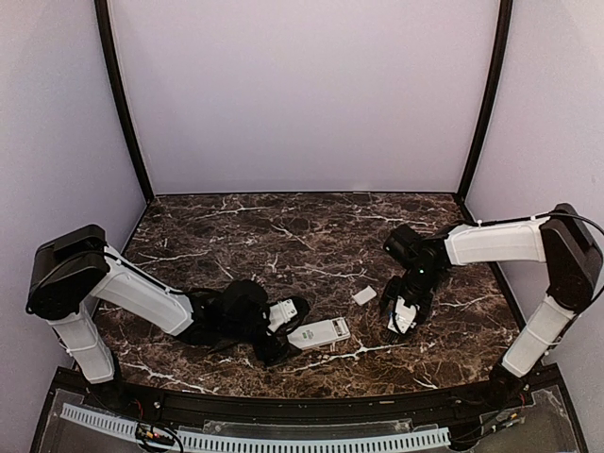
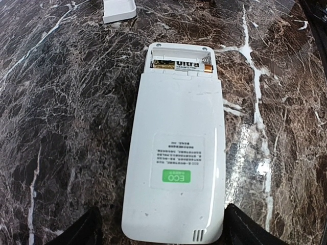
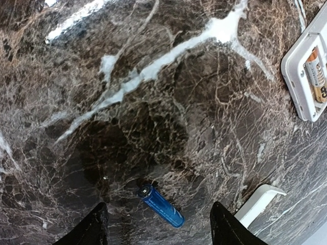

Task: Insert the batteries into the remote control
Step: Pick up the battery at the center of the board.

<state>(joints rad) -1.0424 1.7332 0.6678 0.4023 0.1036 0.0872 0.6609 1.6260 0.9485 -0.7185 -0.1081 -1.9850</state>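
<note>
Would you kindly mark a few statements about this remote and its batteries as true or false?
1. The remote control lies with its back facing up. True.
2. Its battery compartment is empty. False: an Ultra battery sits inside.
3. A blue battery lies loose on the marble table. True.
4. The right gripper is clamped on the blue battery. False: its jaws stand open on either side of it.

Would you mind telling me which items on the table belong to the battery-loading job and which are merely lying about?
Part of the job:
- remote control, lying back up, compartment open
- loaded battery in that compartment
- blue battery, loose on the marble table

Lying about:
- small white plate, just beyond the remote's open end, apart from it
</note>
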